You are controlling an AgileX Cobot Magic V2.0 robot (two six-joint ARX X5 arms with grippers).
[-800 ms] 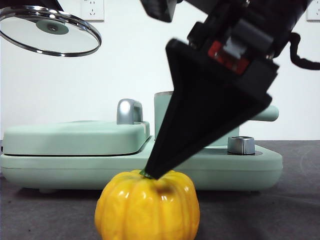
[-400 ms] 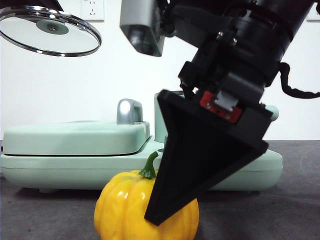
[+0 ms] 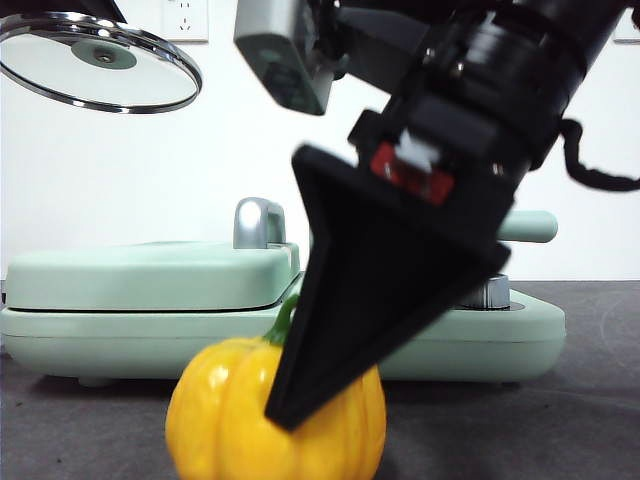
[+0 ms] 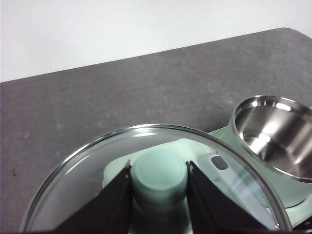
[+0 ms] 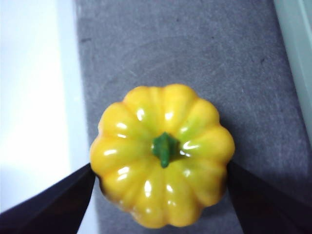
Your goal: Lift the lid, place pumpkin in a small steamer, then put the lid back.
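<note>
One of three steps done | left gripper clamps lid aloft by its knob | right gripper squeezes pumpkin at table level | small steamer empty, loading and re-lidding remain

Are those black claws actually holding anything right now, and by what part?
The left gripper holds the lid by its mint-green knob, up in the air. The right gripper straddles the pumpkin at its sides, apparently touching it.

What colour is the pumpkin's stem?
Green, on the yellow-orange pumpkin; the stem shows best in the right wrist view.
</note>
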